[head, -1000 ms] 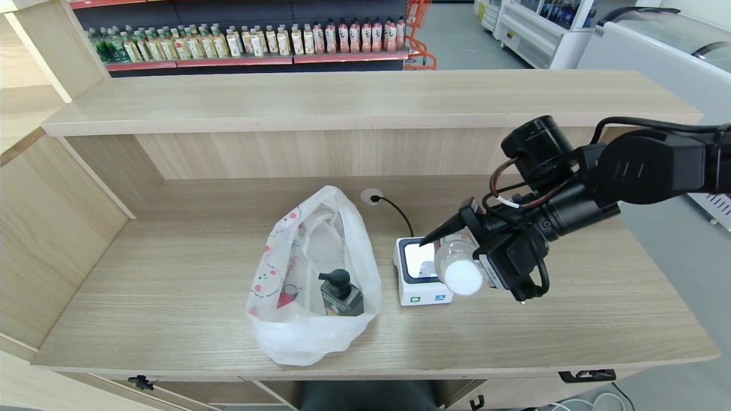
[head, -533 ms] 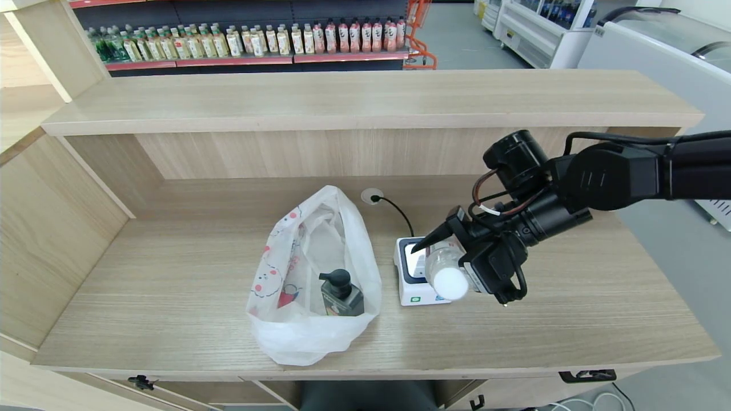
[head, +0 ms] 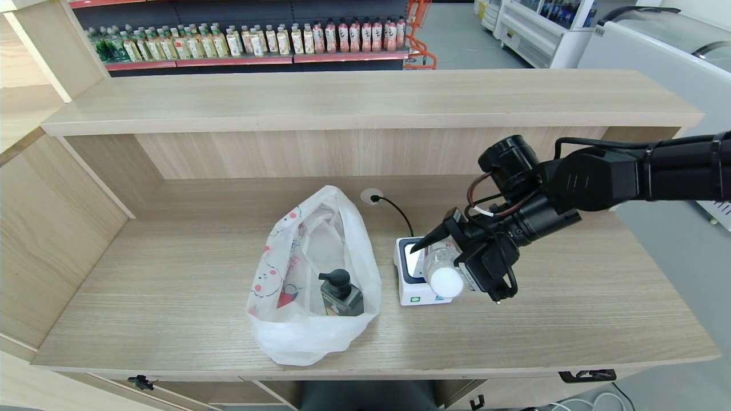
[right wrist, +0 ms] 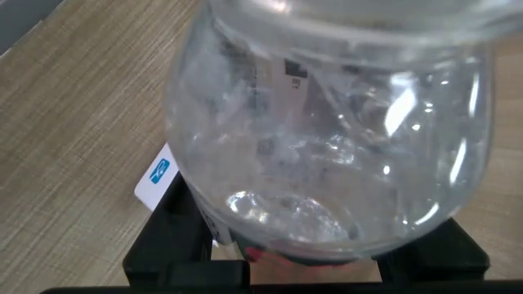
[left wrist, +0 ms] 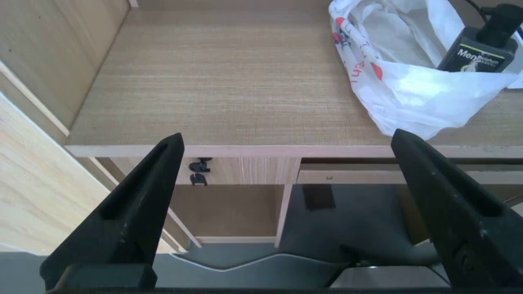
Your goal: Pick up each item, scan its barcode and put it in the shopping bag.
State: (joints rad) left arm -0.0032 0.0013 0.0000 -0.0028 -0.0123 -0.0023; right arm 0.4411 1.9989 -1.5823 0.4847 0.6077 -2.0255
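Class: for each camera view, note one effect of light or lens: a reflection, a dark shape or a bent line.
Head view: the front edge of the counter bows, and the scanner reflects pale light. Right wrist view: bright highlights spot the clear bottle, which warps what lies behind it. Left wrist view: the fingers stand dark against the lit counter.

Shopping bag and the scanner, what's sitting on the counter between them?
Nothing; the head view shows a bare strip of counter between shopping bag and scanner.

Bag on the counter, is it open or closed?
Open. The mouth of the bag gapes wide, and a black pump bottle shows inside it.
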